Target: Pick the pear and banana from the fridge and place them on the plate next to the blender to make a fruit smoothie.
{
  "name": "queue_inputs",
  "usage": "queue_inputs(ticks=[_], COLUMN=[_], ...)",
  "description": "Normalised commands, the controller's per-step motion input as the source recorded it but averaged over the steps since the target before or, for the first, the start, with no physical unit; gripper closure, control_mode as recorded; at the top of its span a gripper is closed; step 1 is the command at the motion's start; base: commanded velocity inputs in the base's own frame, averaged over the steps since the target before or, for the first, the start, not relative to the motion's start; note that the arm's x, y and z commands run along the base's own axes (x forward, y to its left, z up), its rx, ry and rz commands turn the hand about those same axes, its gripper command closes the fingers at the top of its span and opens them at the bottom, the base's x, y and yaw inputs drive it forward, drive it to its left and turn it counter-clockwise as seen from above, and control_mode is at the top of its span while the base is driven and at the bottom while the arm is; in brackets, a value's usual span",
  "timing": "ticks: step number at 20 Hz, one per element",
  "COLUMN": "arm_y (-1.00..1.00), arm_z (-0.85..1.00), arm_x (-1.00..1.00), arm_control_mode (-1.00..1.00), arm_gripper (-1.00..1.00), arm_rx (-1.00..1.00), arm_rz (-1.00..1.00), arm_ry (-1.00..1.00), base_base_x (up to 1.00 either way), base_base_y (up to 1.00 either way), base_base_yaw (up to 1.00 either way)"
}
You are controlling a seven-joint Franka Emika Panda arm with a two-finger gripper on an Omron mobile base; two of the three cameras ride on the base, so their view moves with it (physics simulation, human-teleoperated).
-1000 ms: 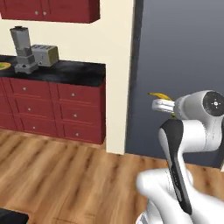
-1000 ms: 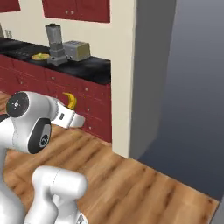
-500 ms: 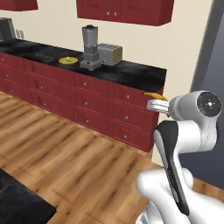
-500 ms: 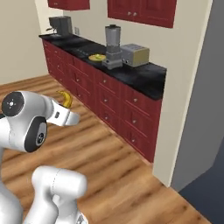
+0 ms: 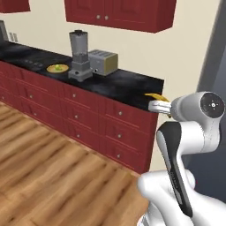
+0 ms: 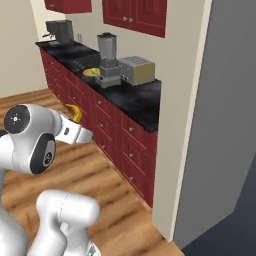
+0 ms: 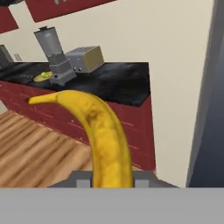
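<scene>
Firmly pinched curved yellow banana (image 7: 105, 140), glossy black counter (image 7: 113, 83)

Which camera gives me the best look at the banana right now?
The hand view: the banana runs up the picture's middle, close and large. The left base view shows a small yellow piece beyond the wrist; the right base view shows a bit above the wrist.

No text, label or number can be read anywhere (the appliances are plain-faced)
</scene>
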Motion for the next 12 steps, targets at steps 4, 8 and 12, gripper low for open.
queue_inputs(ticks=[4, 8, 12], arm_y=[0.00, 0.00, 0.00], arm_z=[0.00, 0.00, 0.00], arm_x=[0.00, 0.00, 0.00], arm_control_mode=[1.00, 1.00, 1.00], arm_gripper=[1.00, 1.00, 1.00], arm_rx=[0.00, 0.00, 0.00], arm_rz=[0.00, 0.00, 0.00], arm_ry=[0.00, 0.00, 0.00], base_base_x=[1.00, 1.00, 1.00], base_base_y=[0.28, 0.90, 1.00], base_base_yaw=[0.06, 0.02, 0.00])
